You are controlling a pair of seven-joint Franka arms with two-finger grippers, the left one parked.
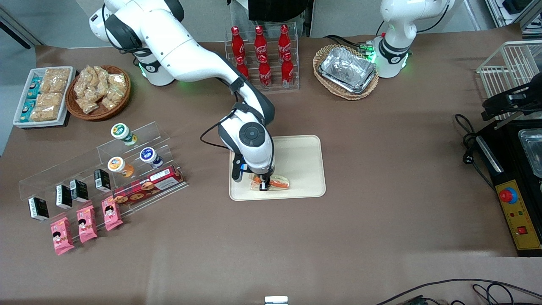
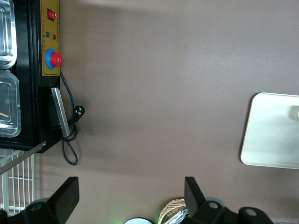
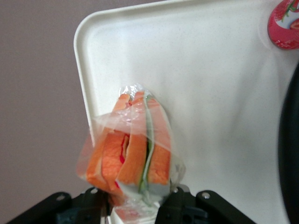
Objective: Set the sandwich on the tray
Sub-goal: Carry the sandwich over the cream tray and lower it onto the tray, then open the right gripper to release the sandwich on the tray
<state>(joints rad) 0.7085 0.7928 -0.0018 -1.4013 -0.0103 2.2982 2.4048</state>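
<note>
Front view: gripper (image 1: 265,184) low over tray (image 1: 305,163), pinching sandwich (image 1: 277,183) at wrapped end. Sandwich sits at tray's near edge, toward working arm's end; whether it rests on tray or hangs just above, cannot tell.

Risks, my guess: loose wrap clings to fingers on release, sandwich lifts with gripper; wedge so close to rim may tip onto table (image 1: 381,169); hard pinch squashes bread.

Writing: Coca-Cola script on 6 red bottles (image 1: 262,55) far from camera. Other packet labels unreadable.
</note>
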